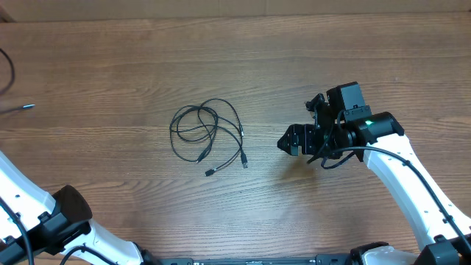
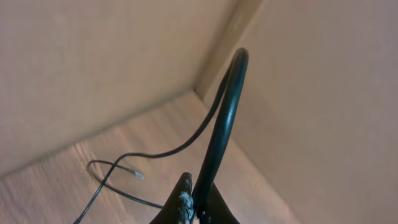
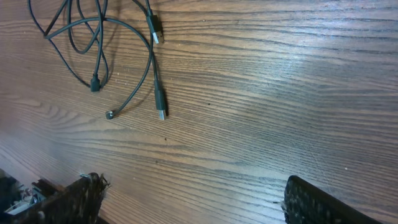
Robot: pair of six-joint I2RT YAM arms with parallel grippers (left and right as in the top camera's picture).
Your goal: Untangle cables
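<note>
centrally, looped cables (image 1: 207,138), far from table (image 1: 110,59) edges, right hand (image 1: 285,141) spread nearby

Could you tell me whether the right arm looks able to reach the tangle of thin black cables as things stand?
Probably yes: the right gripper, jaws open, faces the tangle of thin black cables across bare wooden table, with nothing lying between them.

Even warm light, soft shadows, sharp
</note>
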